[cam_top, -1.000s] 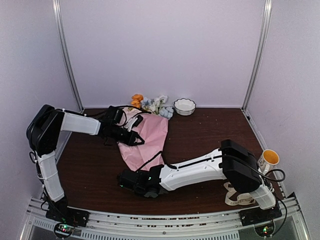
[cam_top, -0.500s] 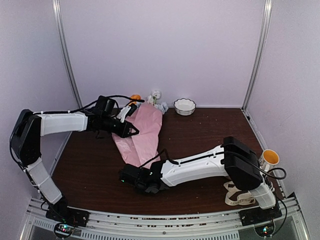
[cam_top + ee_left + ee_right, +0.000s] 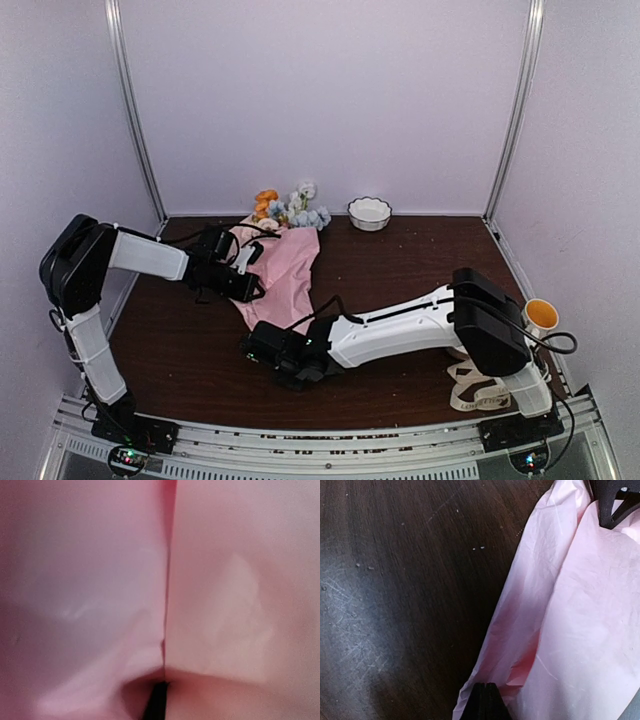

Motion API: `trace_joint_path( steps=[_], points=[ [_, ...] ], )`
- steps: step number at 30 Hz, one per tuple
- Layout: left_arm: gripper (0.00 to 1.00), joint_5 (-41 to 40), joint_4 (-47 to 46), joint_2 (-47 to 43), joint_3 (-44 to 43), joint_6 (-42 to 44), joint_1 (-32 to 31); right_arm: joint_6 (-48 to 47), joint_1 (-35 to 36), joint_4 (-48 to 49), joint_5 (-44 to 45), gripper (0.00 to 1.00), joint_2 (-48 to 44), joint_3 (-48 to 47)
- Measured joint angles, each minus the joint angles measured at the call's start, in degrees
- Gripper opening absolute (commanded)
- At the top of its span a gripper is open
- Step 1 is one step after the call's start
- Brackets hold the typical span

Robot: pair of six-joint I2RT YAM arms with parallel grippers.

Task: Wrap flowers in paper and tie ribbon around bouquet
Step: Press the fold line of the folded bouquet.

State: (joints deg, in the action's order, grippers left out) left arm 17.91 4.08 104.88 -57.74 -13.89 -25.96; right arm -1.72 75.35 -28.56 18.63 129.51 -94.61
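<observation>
The pink paper (image 3: 288, 268) lies folded lengthwise over the flowers (image 3: 290, 208), whose blue, white and orange blooms stick out at its far end. My left gripper (image 3: 255, 290) is shut on the paper's left side. In the left wrist view the paper (image 3: 100, 580) fills the frame and folds around the dark tip of the gripper (image 3: 159, 700). My right gripper (image 3: 264, 343) is shut on the paper's near, narrow end (image 3: 485, 680); its closed tips (image 3: 485, 697) meet at the corner. The cream ribbon (image 3: 478, 390) lies loose at the near right.
A white bowl (image 3: 369, 212) stands at the back by the wall. A white cup (image 3: 540, 316) with orange inside sits at the right edge. The dark wood table (image 3: 395, 580) shows left of the paper. The right arm lies across the near middle.
The left arm has come back down and toward me with the paper. The blooms have swung left and lower. The right gripper has stayed at the paper's near end.
</observation>
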Motion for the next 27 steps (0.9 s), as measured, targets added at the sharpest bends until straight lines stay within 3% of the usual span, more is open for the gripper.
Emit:
trace_joint_path(
  steps=[7, 12, 18, 27],
  points=[
    [0.00, 1.4, -4.3, 3.4, 0.4, -1.1, 0.3, -0.8, -0.5, 0.4, -8.5, 0.00, -4.6, 4.3],
    [0.00, 2.2, -6.4, 3.5, 1.2, -1.2, 0.6, -2.7, -0.2, -0.2, -20.3, 0.00, -14.8, 10.5],
    [0.00, 2.7, -7.1, 3.6, 1.4, -1.2, 0.7, -0.1, -3.1, 7.2, -31.0, 0.00, -27.8, 14.6],
    [0.00, 3.0, -7.2, 3.6, 1.5, -1.2, 0.8, 3.6, -10.7, 8.2, -23.7, 0.00, -11.5, 4.9]
  ],
)
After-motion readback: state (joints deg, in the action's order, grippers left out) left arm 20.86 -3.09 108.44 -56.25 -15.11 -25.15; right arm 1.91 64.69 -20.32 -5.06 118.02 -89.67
